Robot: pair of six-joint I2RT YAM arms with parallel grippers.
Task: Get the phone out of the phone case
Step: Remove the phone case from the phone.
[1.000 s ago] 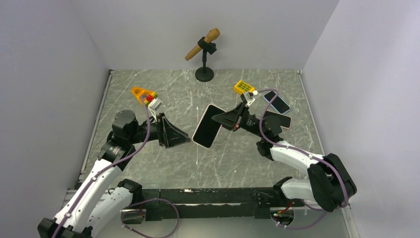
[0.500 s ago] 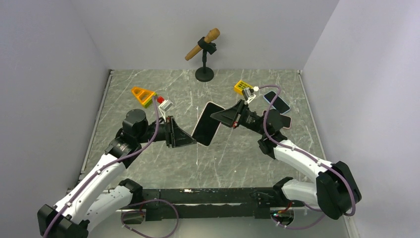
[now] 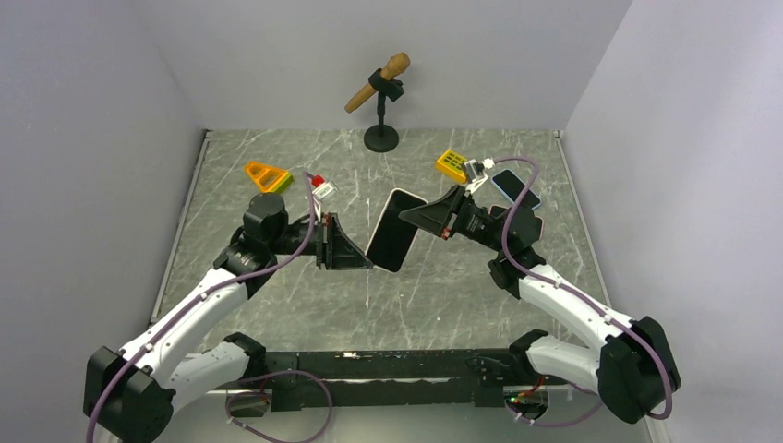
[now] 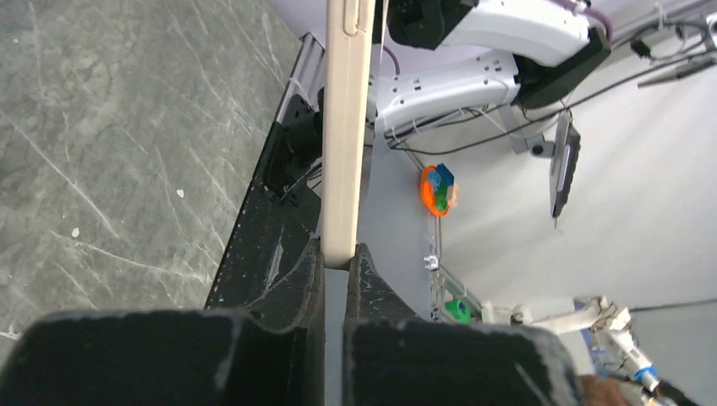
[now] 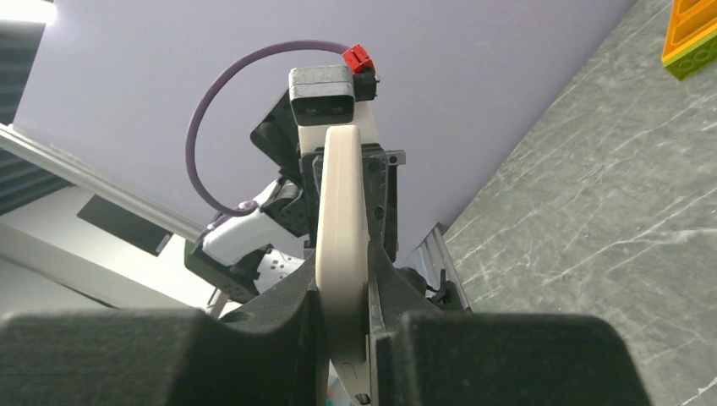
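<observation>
A phone with a dark screen sits inside a cream phone case (image 3: 395, 231), held tilted in the air above the middle of the table. My left gripper (image 3: 370, 264) is shut on the case's lower end; the left wrist view shows the cream edge (image 4: 347, 127) pinched between the tips of my left gripper (image 4: 336, 258). My right gripper (image 3: 407, 215) is shut on the case's upper right side. In the right wrist view the case (image 5: 341, 211) stands edge-on, deep between the fingers of my right gripper (image 5: 342, 283).
A microphone on a black stand (image 3: 380, 137) stands at the back. An orange and yellow toy (image 3: 266, 174) lies at the back left and a yellow block (image 3: 454, 162) at the back right. Two more phones (image 3: 515, 189) lie behind the right arm.
My left arm has swung right to the phone and its jaws have shut on the case's lower end. The right arm has kept its grip and shifted the phone slightly right.
</observation>
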